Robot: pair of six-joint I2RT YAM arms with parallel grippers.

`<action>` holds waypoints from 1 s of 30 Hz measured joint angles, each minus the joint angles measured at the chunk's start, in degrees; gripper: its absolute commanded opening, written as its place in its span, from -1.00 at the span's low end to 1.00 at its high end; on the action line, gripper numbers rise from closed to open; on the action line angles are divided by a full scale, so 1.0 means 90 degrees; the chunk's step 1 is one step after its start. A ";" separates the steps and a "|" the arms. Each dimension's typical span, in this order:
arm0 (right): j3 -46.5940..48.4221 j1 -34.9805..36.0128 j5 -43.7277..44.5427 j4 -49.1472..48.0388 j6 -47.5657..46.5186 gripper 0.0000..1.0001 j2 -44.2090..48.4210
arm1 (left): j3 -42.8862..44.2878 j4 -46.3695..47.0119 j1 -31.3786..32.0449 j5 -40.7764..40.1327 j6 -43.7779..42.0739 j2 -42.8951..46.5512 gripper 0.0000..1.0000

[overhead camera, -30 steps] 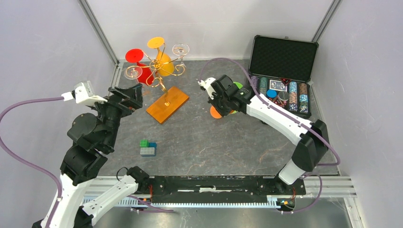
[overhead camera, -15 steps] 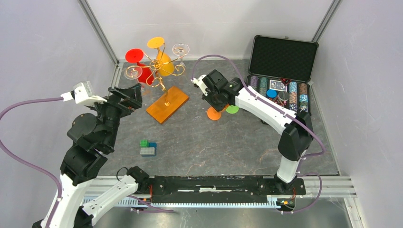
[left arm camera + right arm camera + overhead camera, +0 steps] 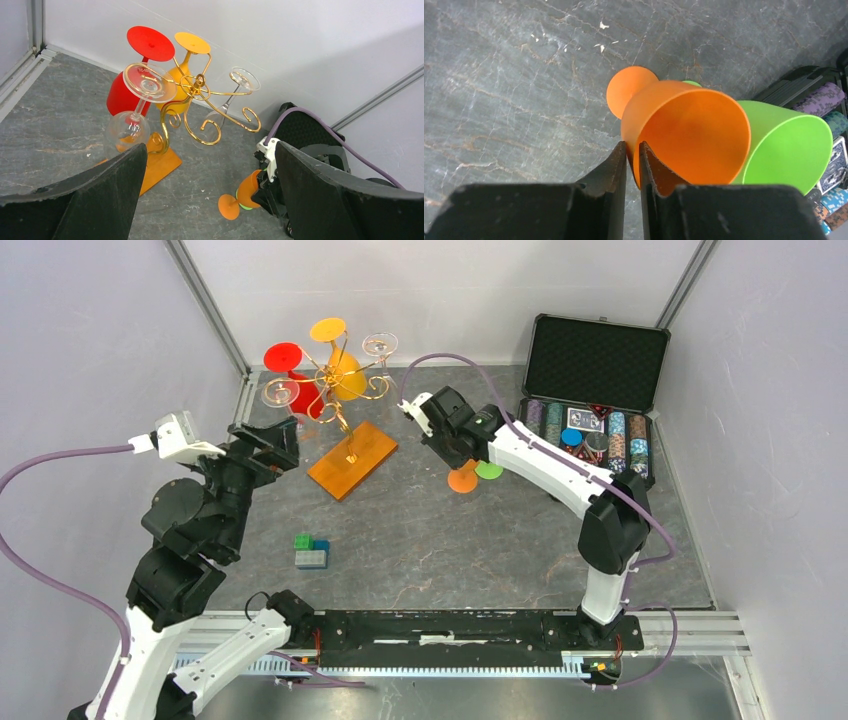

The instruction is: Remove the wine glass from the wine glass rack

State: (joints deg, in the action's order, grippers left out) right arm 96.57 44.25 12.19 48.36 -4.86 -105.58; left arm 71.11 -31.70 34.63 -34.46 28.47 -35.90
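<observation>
The wine glass rack (image 3: pixel 335 385) is a gold wire stand on an orange base (image 3: pixel 352 460) at the back left. It holds a red glass (image 3: pixel 131 85), a yellow glass (image 3: pixel 186 65) and two clear glasses (image 3: pixel 132 120), all upside down. My right gripper (image 3: pixel 633 145) is shut on the rim of an orange wine glass (image 3: pixel 689 132), which is tilted with its foot (image 3: pixel 463 480) low over the table, right of the rack. A green glass (image 3: pixel 786 145) stands right beside it. My left gripper (image 3: pixel 207 150) is open and empty, left of the rack's base.
An open black case (image 3: pixel 590 400) with poker chips stands at the back right, just behind the right arm. Green and blue blocks (image 3: pixel 311 552) lie at the front left. Grey walls close in the back and sides.
My right gripper has moved slightly back with the orange glass, which uncovers the green glass's foot. The left arm has not moved.
</observation>
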 measured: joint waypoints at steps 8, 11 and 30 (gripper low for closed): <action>-0.0663 0.0041 0.0335 -0.1071 -0.0078 -0.65 0.0124 | 0.0000 -0.0024 0.0000 -0.0012 -0.0005 0.0066 1.00; -0.0814 0.0046 0.0350 -0.1370 -0.0107 -0.66 0.0168 | 0.0000 -0.0058 0.0000 -0.0012 -0.0005 0.0063 1.00; -0.0971 0.0049 0.0158 -0.2021 -0.0027 -0.67 0.0165 | 0.0000 -0.0138 0.0000 -0.0165 -0.0078 0.0134 1.00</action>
State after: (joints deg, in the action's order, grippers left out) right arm 87.83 44.69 13.61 30.17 -5.10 -104.09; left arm 71.11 -32.95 34.63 -35.94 27.77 -34.70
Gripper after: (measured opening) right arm 0.167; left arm 0.994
